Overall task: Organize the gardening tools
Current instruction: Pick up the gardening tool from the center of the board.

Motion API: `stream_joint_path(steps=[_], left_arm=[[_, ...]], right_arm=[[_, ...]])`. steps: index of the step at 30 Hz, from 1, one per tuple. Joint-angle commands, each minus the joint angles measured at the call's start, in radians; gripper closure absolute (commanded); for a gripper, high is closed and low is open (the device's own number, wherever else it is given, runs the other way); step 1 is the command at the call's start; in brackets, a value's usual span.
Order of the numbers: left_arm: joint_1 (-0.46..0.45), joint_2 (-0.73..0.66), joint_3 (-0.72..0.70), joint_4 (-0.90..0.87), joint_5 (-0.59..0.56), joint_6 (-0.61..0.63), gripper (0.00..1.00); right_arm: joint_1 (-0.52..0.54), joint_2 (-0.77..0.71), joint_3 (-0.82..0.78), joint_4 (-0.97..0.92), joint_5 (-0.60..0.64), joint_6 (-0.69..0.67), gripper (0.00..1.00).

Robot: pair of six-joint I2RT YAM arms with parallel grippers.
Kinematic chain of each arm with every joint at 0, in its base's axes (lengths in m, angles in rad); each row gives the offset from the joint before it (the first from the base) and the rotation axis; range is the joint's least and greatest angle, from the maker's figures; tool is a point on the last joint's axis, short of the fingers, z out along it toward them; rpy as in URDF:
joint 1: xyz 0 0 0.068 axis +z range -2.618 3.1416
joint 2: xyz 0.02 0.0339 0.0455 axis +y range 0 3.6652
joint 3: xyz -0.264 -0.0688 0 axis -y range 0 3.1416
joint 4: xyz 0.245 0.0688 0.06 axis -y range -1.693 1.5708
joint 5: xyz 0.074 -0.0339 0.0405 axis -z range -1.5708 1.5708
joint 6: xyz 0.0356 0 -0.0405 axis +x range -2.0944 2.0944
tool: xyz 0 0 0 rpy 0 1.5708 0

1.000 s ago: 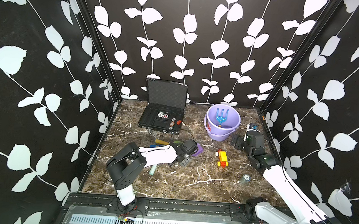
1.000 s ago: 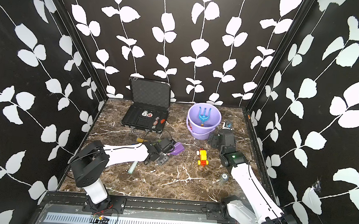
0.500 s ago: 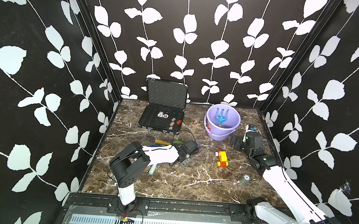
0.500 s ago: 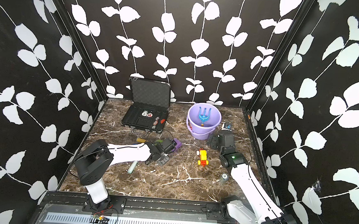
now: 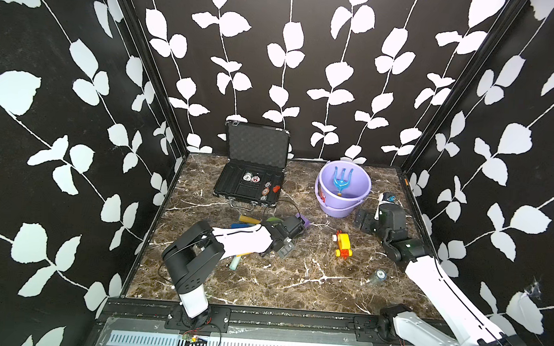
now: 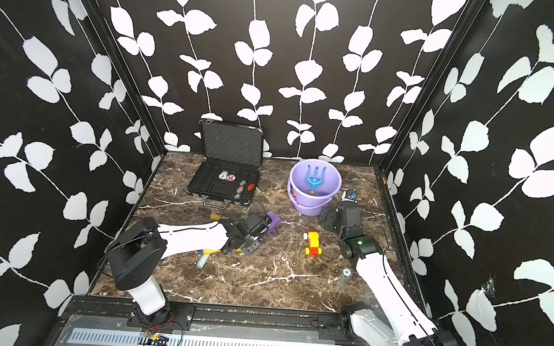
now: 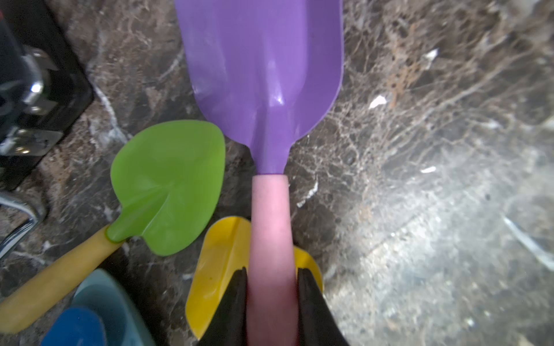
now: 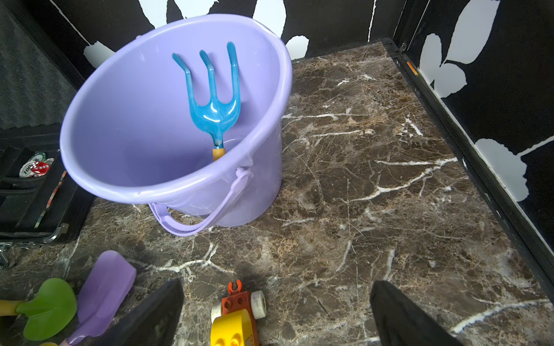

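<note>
The right gripper (image 8: 277,284) is spread wide over the marble table (image 8: 389,209), its two dark fingers (image 8: 156,314) well apart, and the yellow-and-red toy vehicle (image 8: 236,314) sits in the gap between them, nearer one finger. Ahead of the claw stands a lilac bucket (image 8: 254,194) with its handle folded down on the near side; a blue three-pronged fork (image 8: 214,99) leans inside it, prongs up against the far wall. Outside the finger nearer the vehicle lie a purple shovel (image 8: 105,290) and, just beside it, a green shovel (image 8: 49,305), with a black case (image 8: 30,194) holding round chips (image 8: 36,167) farther ahead.
</note>
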Motion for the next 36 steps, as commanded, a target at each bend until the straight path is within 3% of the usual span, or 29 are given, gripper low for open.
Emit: stream_joint_path(steps=[1, 9, 16, 22, 29, 36], left_arm=[[0.003, -0.087, -0.036, 0.07, -0.036, -0.02, 1.0], [0.003, -0.161, -0.09, 0.164, -0.115, -0.049, 1.0], [0.003, -0.243, -0.153, 0.282, -0.125, -0.076, 1.0], [0.003, -0.292, -0.187, 0.376, -0.086, -0.063, 1.0], [0.001, -0.309, -0.216, 0.475, -0.007, -0.013, 1.0], [-0.001, -0.313, -0.263, 0.604, 0.067, 0.029, 1.0]], right_arm=[[0.0, -0.019, 0.012, -0.013, -0.014, 0.003, 0.0], [-0.001, -0.042, 0.009, -0.007, -0.085, -0.013, 0.0], [0.0, -0.038, 0.04, 0.024, -0.238, -0.028, 0.03], [0.023, -0.014, 0.067, 0.085, -0.378, -0.016, 0.04], [0.175, 0.083, 0.17, 0.101, -0.353, -0.047, 0.04], [0.224, 0.23, 0.261, 0.159, -0.468, -0.013, 0.06]])
